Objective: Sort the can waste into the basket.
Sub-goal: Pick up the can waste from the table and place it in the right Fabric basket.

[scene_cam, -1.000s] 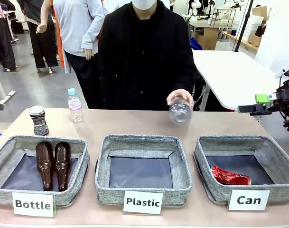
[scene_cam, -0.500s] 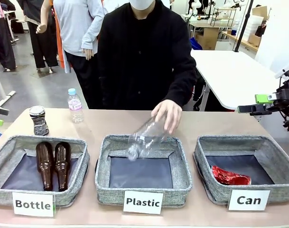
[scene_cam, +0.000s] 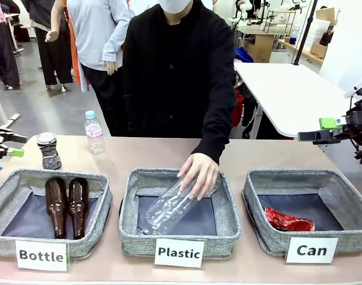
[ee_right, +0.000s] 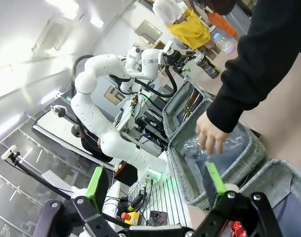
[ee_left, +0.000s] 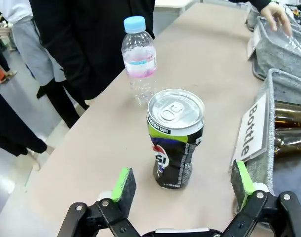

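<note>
A dark crushed can (scene_cam: 49, 150) with a silver top stands upright at the table's far left. My left gripper (scene_cam: 18, 144) is open just left of it. In the left wrist view the dark can (ee_left: 175, 143) stands a little ahead of the open left gripper (ee_left: 182, 181), centred on the gap between its green pads (ee_left: 123, 184). A shiny red crushed can (scene_cam: 287, 221) lies in the grey basket (scene_cam: 305, 176) behind the "Can" card (scene_cam: 311, 250). My right gripper (scene_cam: 316, 130) hangs open above the table's right edge, behind that basket. It also stands open in the right wrist view (ee_right: 155, 186).
A person's hand (scene_cam: 197, 173) lays a clear plastic bottle (scene_cam: 167, 208) in the middle "Plastic" basket (scene_cam: 228, 208). Two brown bottles (scene_cam: 66, 205) lie in the "Bottle" basket (scene_cam: 100, 202). A small water bottle (scene_cam: 93, 132) with a blue cap stands behind the dark can.
The person's hand has brought the clear bottle down from above the table into the Plastic basket. My left gripper has come in from the left edge towards the dark can. The right arm is still.
</note>
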Robot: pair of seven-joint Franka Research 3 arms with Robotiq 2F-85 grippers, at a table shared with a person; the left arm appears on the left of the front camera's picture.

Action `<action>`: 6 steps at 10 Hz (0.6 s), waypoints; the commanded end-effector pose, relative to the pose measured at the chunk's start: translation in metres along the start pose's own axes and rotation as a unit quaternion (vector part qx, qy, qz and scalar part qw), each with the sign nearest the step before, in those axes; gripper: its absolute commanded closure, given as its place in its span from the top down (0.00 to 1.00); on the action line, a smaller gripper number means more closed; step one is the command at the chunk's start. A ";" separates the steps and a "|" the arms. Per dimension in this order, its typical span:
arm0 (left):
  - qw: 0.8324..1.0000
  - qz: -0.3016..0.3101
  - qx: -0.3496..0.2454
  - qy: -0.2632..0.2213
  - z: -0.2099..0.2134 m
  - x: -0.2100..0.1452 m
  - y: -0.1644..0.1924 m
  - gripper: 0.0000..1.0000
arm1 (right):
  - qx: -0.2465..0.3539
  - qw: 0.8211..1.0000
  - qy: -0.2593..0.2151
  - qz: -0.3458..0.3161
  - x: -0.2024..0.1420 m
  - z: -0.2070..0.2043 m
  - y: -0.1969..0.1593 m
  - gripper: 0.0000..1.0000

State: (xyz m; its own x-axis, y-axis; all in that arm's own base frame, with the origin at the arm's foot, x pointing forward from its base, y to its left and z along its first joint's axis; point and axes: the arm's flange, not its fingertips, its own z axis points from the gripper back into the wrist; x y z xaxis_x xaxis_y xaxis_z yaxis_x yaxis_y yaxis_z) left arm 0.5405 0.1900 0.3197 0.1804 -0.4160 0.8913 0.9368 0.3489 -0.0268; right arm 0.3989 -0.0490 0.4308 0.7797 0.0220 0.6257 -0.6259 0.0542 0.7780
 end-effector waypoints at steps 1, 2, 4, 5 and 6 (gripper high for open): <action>1.000 0.000 0.008 -0.009 -0.007 0.001 0.011 1.00 | -0.007 1.000 0.006 0.003 0.000 0.001 0.002 1.00; 1.000 0.004 0.011 -0.005 -0.011 0.002 0.016 1.00 | -0.007 1.000 0.006 0.003 0.000 0.001 0.002 1.00; 1.000 0.007 0.019 0.001 -0.017 0.004 0.023 1.00 | -0.007 1.000 0.006 0.003 0.000 0.001 0.002 1.00; 1.000 0.011 0.010 -0.006 -0.020 0.006 0.026 1.00 | -0.007 1.000 0.006 0.003 0.000 0.001 0.002 1.00; 1.000 0.010 0.008 -0.005 -0.025 0.009 0.031 1.00 | -0.007 1.000 0.006 0.003 0.000 0.001 0.002 1.00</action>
State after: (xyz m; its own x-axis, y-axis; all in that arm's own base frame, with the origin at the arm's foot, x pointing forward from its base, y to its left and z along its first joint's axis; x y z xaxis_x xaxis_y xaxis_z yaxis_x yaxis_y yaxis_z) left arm 0.5680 0.1798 0.3129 0.1860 -0.4222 0.8872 0.9337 0.3572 -0.0257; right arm 0.3989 -0.0490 0.4308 0.7798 0.0219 0.6257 -0.6258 0.0542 0.7781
